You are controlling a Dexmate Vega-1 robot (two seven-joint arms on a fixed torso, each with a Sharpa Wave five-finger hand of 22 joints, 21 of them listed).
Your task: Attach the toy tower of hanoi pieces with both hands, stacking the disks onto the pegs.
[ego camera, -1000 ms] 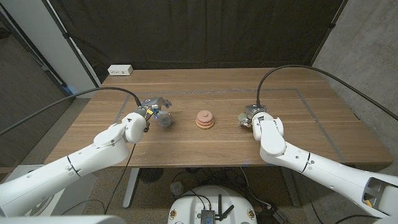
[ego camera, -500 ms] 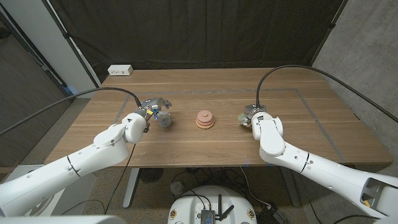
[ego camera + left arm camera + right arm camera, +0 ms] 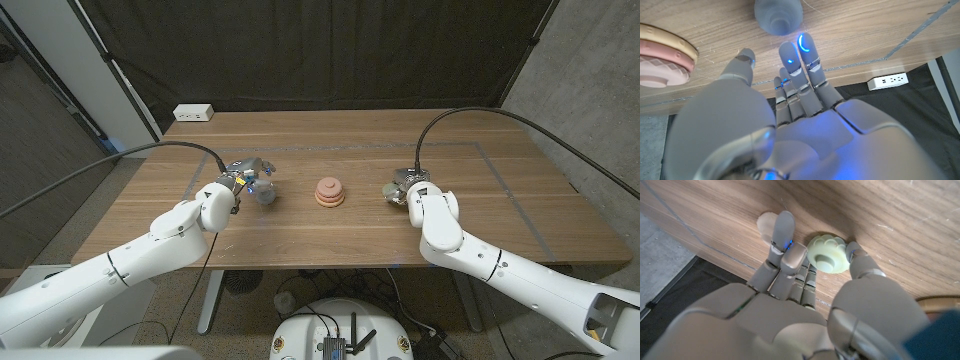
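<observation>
**Q:** Where are the toy pieces?

**A:** At the centre of the head view, a pink stack of disks (image 3: 329, 192) sits on the wooden table (image 3: 300, 235). A grey piece (image 3: 266, 195) lies left of centre; a pale green piece (image 3: 827, 254) lies right of centre.

**Q:** And your hands?

**A:** My left hand (image 3: 243, 175) is just beside the grey piece, fingers (image 3: 806, 50) straight and apart, gripping nothing. My right hand (image 3: 405, 187) reaches around the green piece, thumb on one side, fingers on the other; I cannot tell whether they clamp it.
</observation>
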